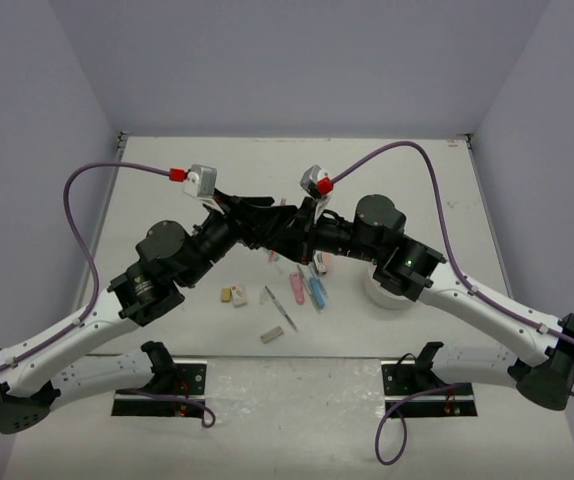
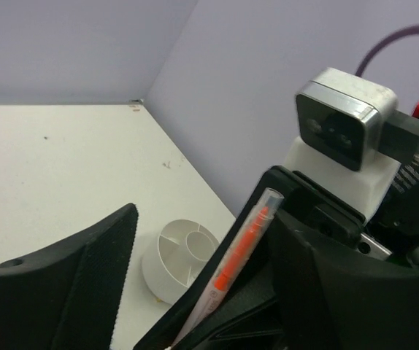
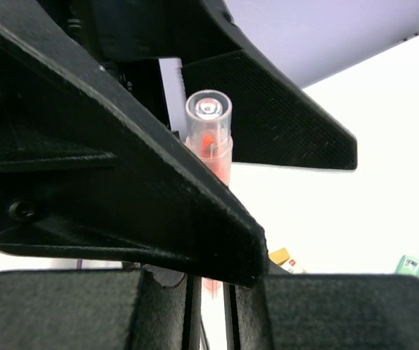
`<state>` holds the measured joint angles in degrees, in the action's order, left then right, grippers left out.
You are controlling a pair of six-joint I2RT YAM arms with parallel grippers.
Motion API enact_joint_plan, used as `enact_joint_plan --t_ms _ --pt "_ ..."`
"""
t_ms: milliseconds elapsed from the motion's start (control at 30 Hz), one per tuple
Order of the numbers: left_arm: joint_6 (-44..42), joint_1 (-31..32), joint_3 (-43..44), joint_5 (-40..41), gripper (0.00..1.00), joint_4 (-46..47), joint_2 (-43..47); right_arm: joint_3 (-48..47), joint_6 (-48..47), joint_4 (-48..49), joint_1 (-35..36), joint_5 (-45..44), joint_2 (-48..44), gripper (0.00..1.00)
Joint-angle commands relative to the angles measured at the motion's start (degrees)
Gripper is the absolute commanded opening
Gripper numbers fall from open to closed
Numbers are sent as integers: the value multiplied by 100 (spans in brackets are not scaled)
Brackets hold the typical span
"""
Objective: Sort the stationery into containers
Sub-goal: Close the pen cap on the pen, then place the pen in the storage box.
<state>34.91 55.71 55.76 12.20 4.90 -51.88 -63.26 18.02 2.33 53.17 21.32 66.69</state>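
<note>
Two robot arms meet above the middle of the white table (image 1: 167, 200) over an orange pen (image 2: 239, 255) with a clear cap. The right gripper (image 3: 209, 292) appears closed on the pen's lower barrel, which runs through the narrow gap between its fingers. The left gripper (image 2: 204, 219) stands wide open around the pen, one textured finger (image 2: 93, 270) well off to the side, gripping nothing. The pen is raised off the surface and tilted, cap end up. The round white organizer (image 2: 158, 273), its inner dividers visible, sits right of centre toward the near edge, partly under the right arm in the top view. Loose stationery lies between the centre and the near edge: pink pieces (image 1: 297, 285) just beside blue pieces (image 1: 316, 290), a thin pen (image 1: 280, 307), a tan block (image 1: 226, 295) next to a white block (image 1: 239, 296), and a grey block (image 1: 271, 335) nearest the edge.
</note>
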Motion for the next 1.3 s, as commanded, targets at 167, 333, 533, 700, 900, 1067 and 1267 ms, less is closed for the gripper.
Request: enact_joint_plan --t_ms 167,333,533,700,900,1067,1267 --pt "-285 100 738 -273 79 -850 -143 -206 -9 130 27 -223 147 0" --pt "-353 98 774 -192 77 -824 -37 -314 44 -171 27 -155 274 0" --pt "-462 98 875 163 73 -976 -22 -312 129 -460 36 -15 327 0" --pt "-582 97 1038 541 66 -1171 -97 -409 110 -762 43 118 413 0" --pt "-669 65 1121 675 62 -1199 -160 -358 94 -869 45 156 453 0" --pt "-647 31 1101 850 64 -1257 -152 -209 73 -817 39 -33 369 0" --pt "-530 10 1269 1558 90 -1866 58 272 109 -783 36 -1172 -47 0"
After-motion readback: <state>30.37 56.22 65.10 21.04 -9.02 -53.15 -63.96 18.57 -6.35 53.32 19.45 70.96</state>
